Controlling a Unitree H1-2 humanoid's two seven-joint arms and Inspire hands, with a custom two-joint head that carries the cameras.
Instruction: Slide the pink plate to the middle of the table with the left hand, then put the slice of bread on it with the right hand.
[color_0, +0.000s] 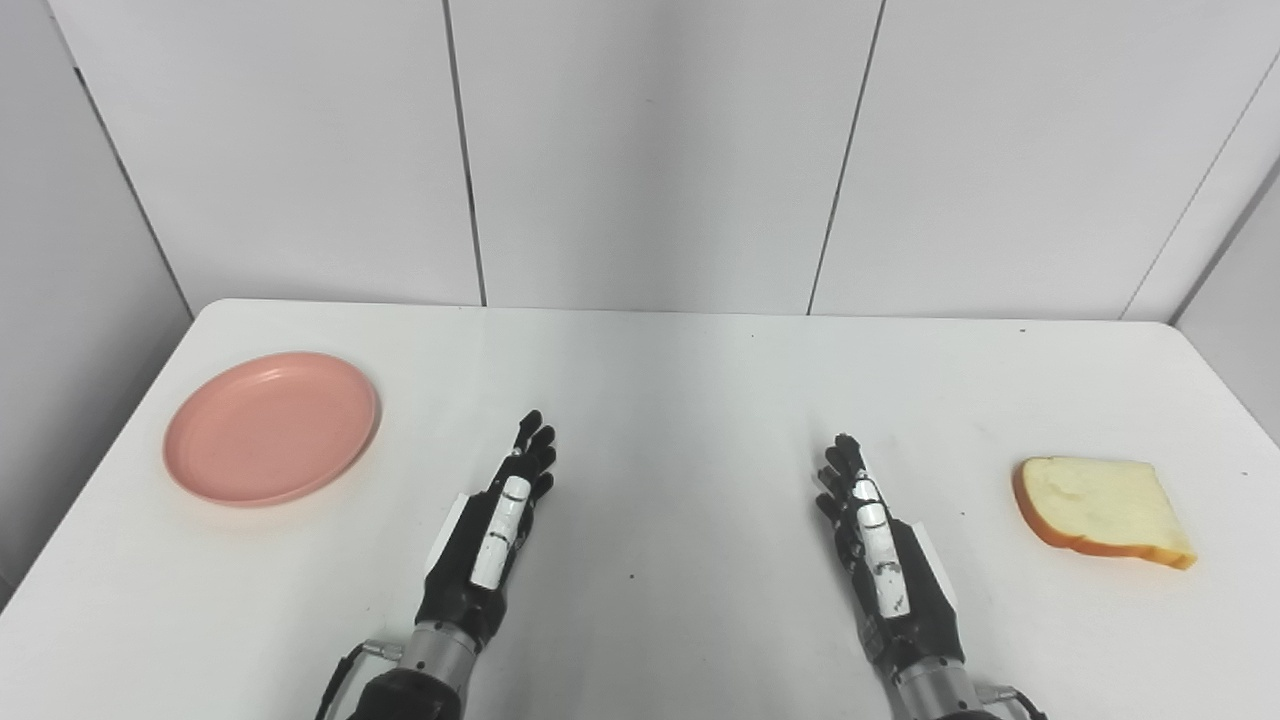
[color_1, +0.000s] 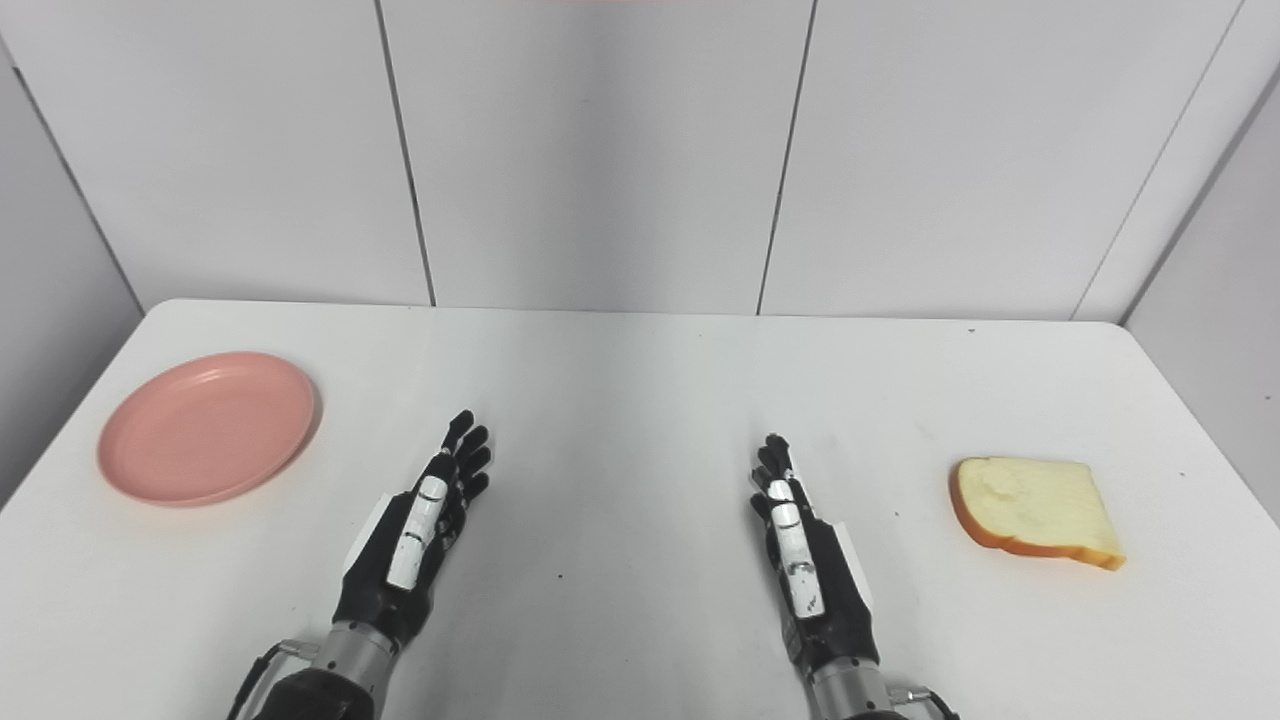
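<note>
Left eye view: the pink plate (color_0: 271, 427) sits at the desk's (color_0: 680, 400) far left, bare. The left hand (color_0: 497, 530) lies just right of it, fingers stretched out and holding nothing.

Right eye view: the right hand (color_1: 805, 560) also lies flat with fingers extended, holding nothing. The slice of bread (color_1: 1035, 512) rests near the right edge, well apart from the plate and clear of the hand.

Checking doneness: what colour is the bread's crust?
Orange-brown crust around a pale cream face; clearest in the left eye view.
</note>
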